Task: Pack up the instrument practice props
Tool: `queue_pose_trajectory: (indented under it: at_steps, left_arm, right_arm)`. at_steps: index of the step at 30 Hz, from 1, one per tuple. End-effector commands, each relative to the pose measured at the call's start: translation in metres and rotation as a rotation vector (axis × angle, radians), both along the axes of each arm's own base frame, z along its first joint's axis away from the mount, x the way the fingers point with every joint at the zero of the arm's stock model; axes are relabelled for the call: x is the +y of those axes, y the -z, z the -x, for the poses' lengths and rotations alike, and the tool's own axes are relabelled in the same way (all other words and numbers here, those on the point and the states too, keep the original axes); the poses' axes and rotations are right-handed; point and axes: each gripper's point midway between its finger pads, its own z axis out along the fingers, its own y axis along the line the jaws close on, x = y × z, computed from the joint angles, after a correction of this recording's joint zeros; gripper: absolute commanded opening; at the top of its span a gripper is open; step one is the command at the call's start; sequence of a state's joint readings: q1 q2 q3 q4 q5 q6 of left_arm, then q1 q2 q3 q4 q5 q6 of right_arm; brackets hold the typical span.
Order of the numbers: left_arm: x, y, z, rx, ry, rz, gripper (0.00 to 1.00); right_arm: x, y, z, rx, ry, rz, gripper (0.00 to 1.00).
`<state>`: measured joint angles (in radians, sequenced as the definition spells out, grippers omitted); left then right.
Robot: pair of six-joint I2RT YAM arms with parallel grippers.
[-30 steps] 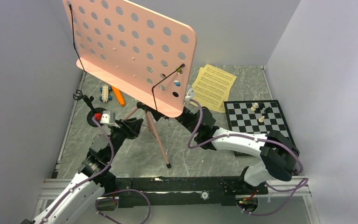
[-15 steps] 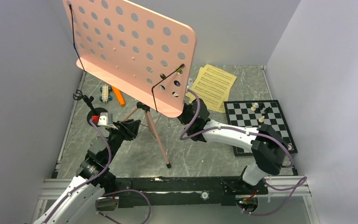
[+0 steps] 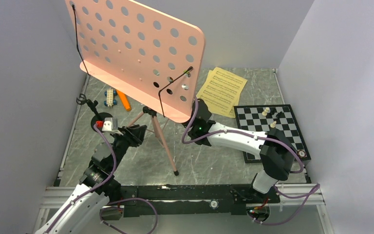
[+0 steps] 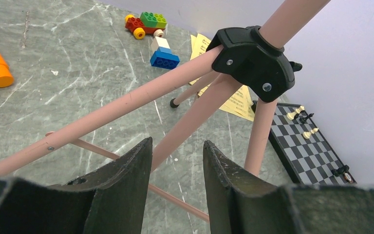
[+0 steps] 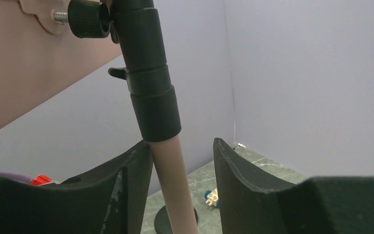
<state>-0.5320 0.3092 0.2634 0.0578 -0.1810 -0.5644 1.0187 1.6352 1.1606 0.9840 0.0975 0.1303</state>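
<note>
**Figure: preparing to collapse the stand.** The pink hole-punched metal music stand with tripod legs stands upright left of centre on the grey marble-patterned table. Its desk tilts toward 11 o'clock.

- **Left gripper**: it sits at 8 o'clock of the tripod, jaws partly spread short of one pink leg below the black plastic hub. Bare floor shows beside the leg, so no pinch is evident.
- **Right gripper**: it reaches in from 3 o'clock under the desk. The pink pole lies against one finger just below the black locking collar, with a gap at the other finger, so nothing is clamped.
- **Other props:** the yellow sheet-music pages lie at 1 o'clock, and the orange microphone at 10 o'clock.
- **Non-task item:** the black-and-white chessboard lies at 3 o'clock.

The step in hand appears to be securing the stand. The pole should be centred between the right fingers before they close, and gripped squarely below the collar. The left arm should brace the leg so the top-heavy desk cannot tip. Both arms should then move together.
</note>
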Motion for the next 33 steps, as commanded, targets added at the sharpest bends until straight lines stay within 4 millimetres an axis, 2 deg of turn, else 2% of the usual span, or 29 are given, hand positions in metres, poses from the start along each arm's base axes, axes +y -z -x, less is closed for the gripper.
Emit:
queue_pose_trajectory:
  at_steps: [1, 5, 13, 17, 24, 27, 33]
  left_arm:
    - [0.000, -0.017, 0.002, -0.034, 0.000, 0.029, 0.47]
    - [0.000, -0.017, 0.002, -0.033, 0.001, 0.030, 0.47]
    - [0.001, -0.019, 0.003, -0.036, -0.002, 0.031, 0.47]
    - [0.003, -0.019, 0.003, -0.034, -0.007, 0.027, 0.47]
    - [0.003, -0.021, 0.004, -0.040, -0.006, 0.026, 0.47]
    - [0.004, -0.024, 0.005, -0.044, -0.005, 0.024, 0.48]
    - [0.006, -0.030, 0.005, -0.055, -0.012, 0.004, 0.54]
  right_arm:
    - [0.005, -0.015, 0.004, -0.021, -0.013, -0.007, 0.49]
    - [0.007, -0.012, 0.005, -0.010, -0.017, 0.002, 0.41]
    - [0.012, -0.012, 0.005, -0.012, 0.004, 0.023, 0.44]
    - [0.015, -0.008, 0.006, -0.011, 0.010, 0.038, 0.34]
    - [0.011, 0.000, 0.005, 0.009, 0.022, 0.042, 0.00]
    - [0.008, 0.003, 0.007, 0.010, 0.021, 0.049, 0.00]
    - [-0.001, 0.026, 0.012, 0.034, -0.022, 0.091, 0.00]
